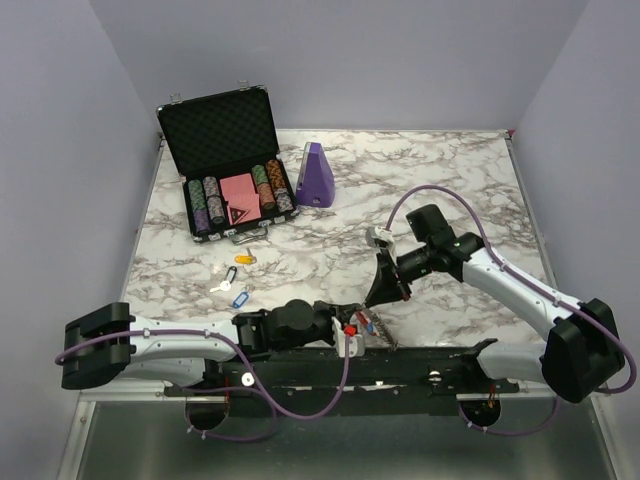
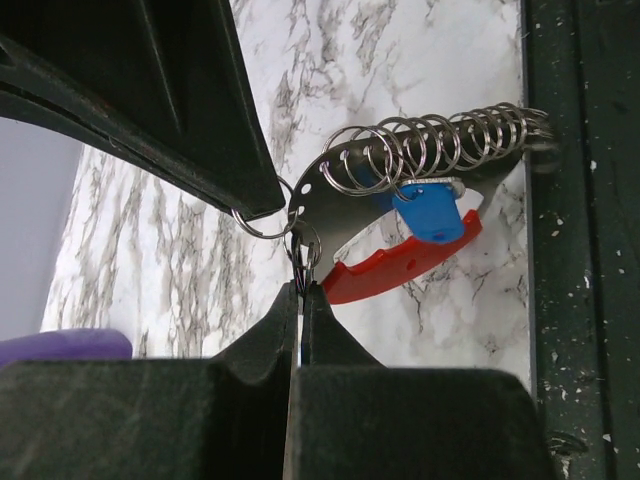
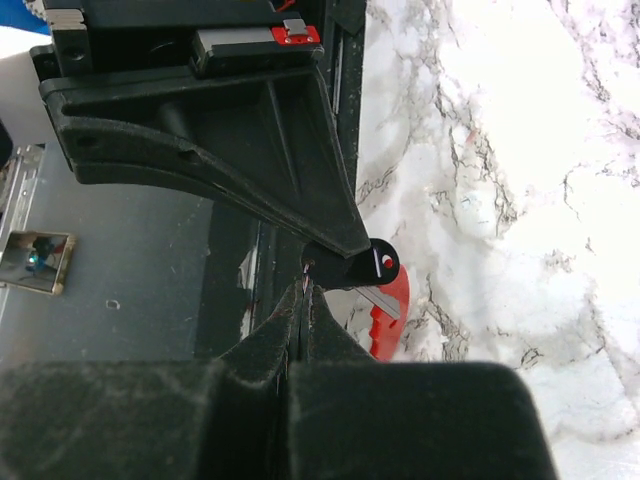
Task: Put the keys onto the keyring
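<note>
Three small tagged keys (image 1: 240,298) lie loose on the marble counter (image 1: 450,170), left of my left fingers (image 2: 288,318). Those are pressed together, pinching a thin wire ring (image 2: 305,250) that hangs from the keyring (image 2: 400,268), a red plastic arc with a silvery coil, at the counter's near edge. A blue-tagged key (image 2: 430,215) hangs on the coil. My right fingers (image 3: 293,322) are pressed shut too, tips meeting the left ones. I cannot make out what they pinch.
</note>
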Robot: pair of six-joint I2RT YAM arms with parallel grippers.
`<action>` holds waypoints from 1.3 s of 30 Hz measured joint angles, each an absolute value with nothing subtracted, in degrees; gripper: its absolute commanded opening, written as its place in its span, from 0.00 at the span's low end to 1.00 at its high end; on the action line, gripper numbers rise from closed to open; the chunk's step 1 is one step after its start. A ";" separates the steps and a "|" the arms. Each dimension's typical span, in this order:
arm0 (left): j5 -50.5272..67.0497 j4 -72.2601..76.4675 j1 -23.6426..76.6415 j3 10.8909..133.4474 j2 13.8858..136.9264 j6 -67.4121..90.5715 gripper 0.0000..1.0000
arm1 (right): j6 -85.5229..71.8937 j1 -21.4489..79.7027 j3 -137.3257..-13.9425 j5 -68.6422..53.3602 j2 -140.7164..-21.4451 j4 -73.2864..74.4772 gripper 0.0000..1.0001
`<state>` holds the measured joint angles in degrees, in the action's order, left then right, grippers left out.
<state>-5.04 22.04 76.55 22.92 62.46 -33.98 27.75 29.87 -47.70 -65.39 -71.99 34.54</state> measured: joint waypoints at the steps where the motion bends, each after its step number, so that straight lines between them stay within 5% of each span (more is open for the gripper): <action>1: -5.72 22.24 76.60 22.92 62.67 -34.09 0.00 | 26.96 29.85 -47.70 -65.17 -71.99 33.95 0.00; 8: -10.48 23.92 76.64 22.90 63.16 -34.15 0.01 | 24.64 29.61 -47.70 -64.05 -71.48 31.44 0.00; 9: -11.16 24.08 76.64 22.76 62.87 -34.04 0.08 | 24.32 29.61 -47.70 -63.83 -71.24 31.05 0.00; 12: -12.56 24.86 76.79 21.71 61.06 -33.71 0.53 | 23.33 29.63 -47.70 -63.29 -70.65 29.91 0.00; 14: -13.89 25.32 76.97 20.95 59.51 -32.95 0.72 | 22.20 29.54 -47.70 -62.65 -70.22 29.17 0.00; 19: -17.61 26.17 76.99 19.11 55.18 -30.44 0.91 | 19.92 28.21 -47.70 -60.18 -69.06 27.33 0.00; 24: -20.69 26.24 75.31 18.09 49.34 -23.99 0.98 | 18.83 25.32 -48.49 -54.52 -67.57 26.70 0.00; 32: -8.27 15.35 53.15 25.93 42.54 3.14 0.99 | 19.79 20.03 -51.05 -32.95 -64.88 22.90 0.00; 39: -1.41 7.84 49.76 32.80 46.19 14.17 0.99 | 21.67 14.90 -58.94 -20.10 -75.40 21.78 0.00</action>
